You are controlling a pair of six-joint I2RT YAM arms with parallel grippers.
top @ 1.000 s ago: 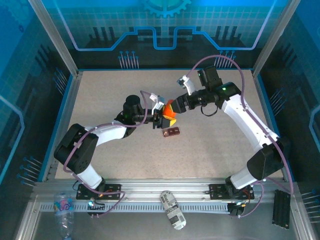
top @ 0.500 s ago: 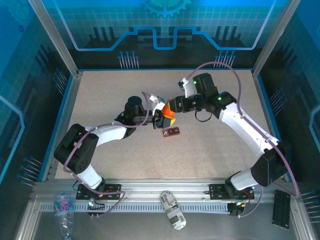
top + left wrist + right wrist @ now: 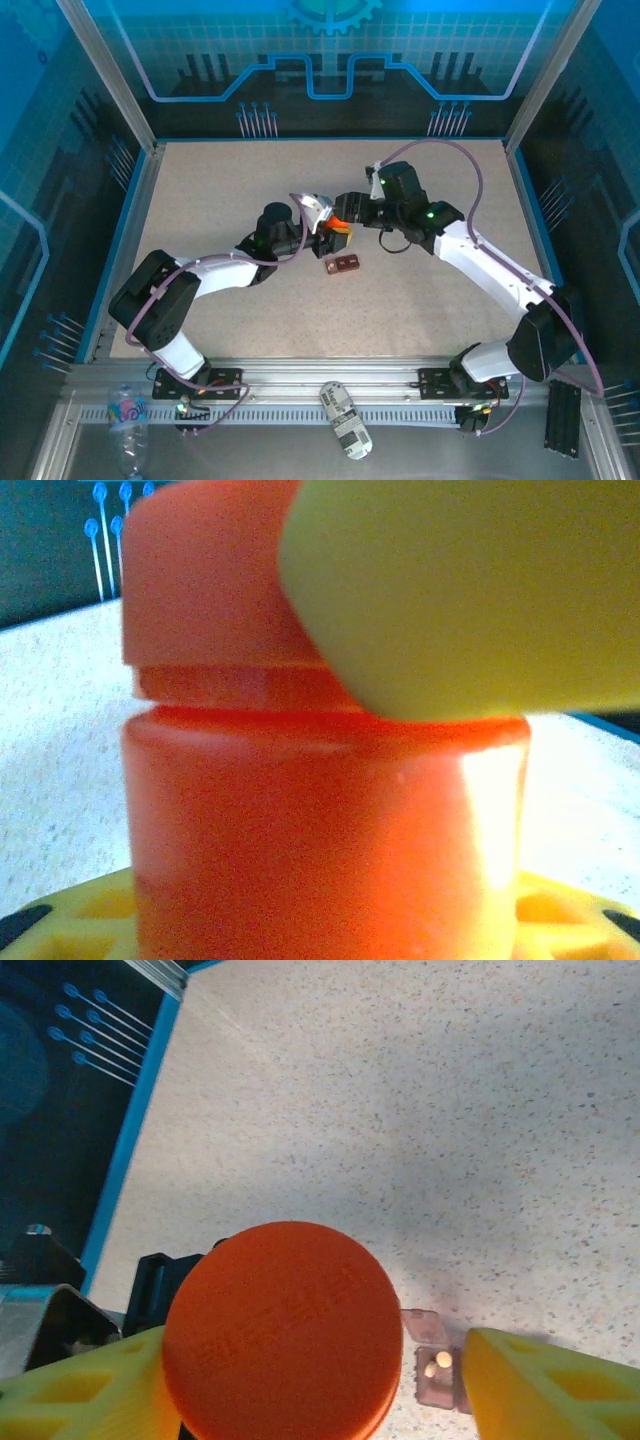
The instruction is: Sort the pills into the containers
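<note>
An orange bottle [image 3: 341, 223] hangs above the table's middle, with my left gripper [image 3: 324, 231] shut on its body [image 3: 320, 810]; my yellow fingers [image 3: 80, 912] show at its base. My right gripper [image 3: 315, 1360] stands open around the bottle's orange cap [image 3: 283, 1330]. Its left finger [image 3: 80, 1390] lies against the cap, while the right finger [image 3: 550, 1390] stands apart from it. In the top view, the right gripper [image 3: 350, 213] meets the bottle from the right. Just below on the table sits the dark red-brown containers box [image 3: 342, 263], and two pale pills [image 3: 437, 1364] lie in one well.
Blue enclosure walls [image 3: 120, 200] ring the speckled table [image 3: 430, 300]. On the front rail outside the table lie a plastic bottle [image 3: 126, 412] and a printed can [image 3: 345, 420]. A black block [image 3: 563, 416] sits at the right front corner.
The right arm has shifted left and turned its wrist at the bottle's cap. Its jaws closed and have now widened off the cap. The left gripper keeps its hold.
</note>
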